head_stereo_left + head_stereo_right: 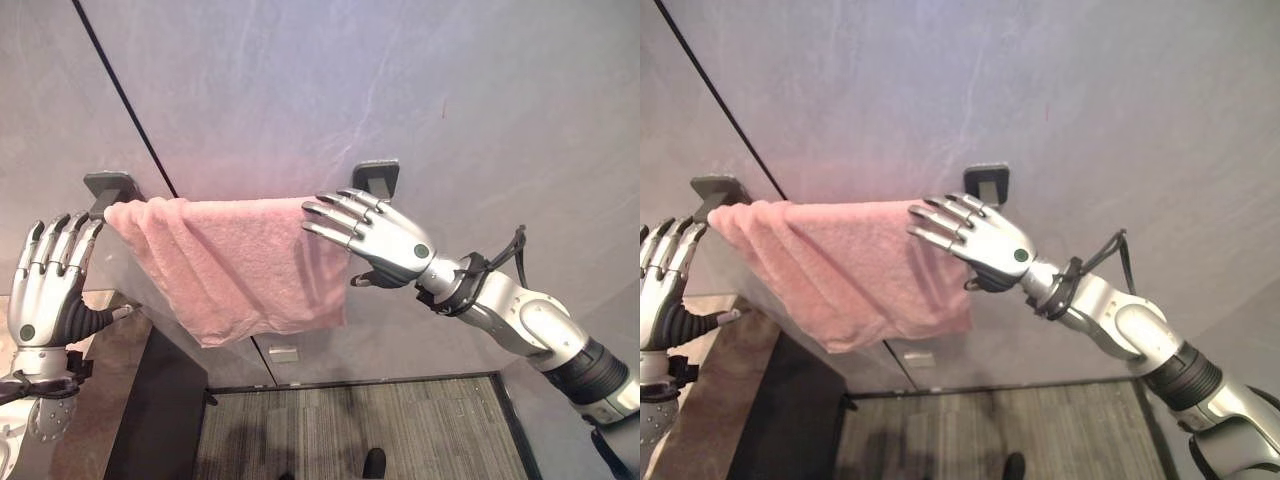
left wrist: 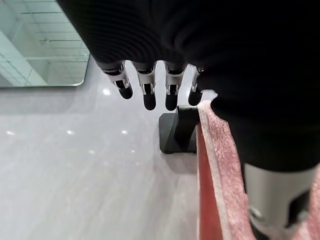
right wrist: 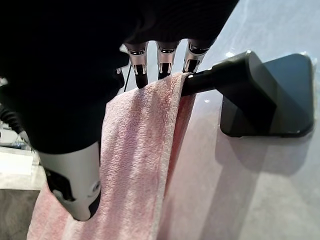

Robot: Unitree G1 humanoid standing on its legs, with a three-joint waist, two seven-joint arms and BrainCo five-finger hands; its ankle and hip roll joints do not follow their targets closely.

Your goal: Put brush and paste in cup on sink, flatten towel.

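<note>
Right robot hand [image 1: 385, 238] open close to pink towel [image 1: 230, 270], grey wall [image 1: 330, 80] behind.

Grey marbled wall [image 1: 300, 80] above striped carpet floor [image 1: 350, 430]

Both arms are silver-grey. The left hand [image 1: 45, 290] and right hand [image 1: 385, 240] have silver, dark-tipped fingers and a round green dot behind the knuckles.
</note>
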